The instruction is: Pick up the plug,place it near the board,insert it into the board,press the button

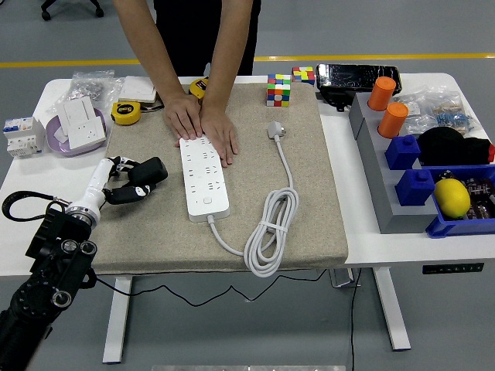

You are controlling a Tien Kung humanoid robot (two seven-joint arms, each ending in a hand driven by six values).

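- Beige felt mat (309, 193): it covers the middle of your white surface (363, 232) and carries the task items.
- White power strip (204, 178): it lies lengthwise on the mat, left of centre, with its button end toward you. Its cable (271, 232) loops in a coil on the mat to the right.
- White plug (276, 130): it lies loose on the mat at the far end of the cable, well apart from the strip and right of the person's hands.
- Person's hands (203, 124): both press flat on the far end of the strip, from the far side of the surface.
- Left robot hand (135, 182): it sits at the mat's left edge, just left of the strip and not touching it. You see its black fingers closed around a black charger.
- Right robot hand: not visible to you.
- Colour cubes (278, 89): at the mat's far edge.
- Yellow tape measure (124, 113): far left, beside a purple bowl (62, 139) holding a white socket.
- Orange cups (387, 104), blue bins (456, 220) and a yellow lemon (452, 197): on the right.
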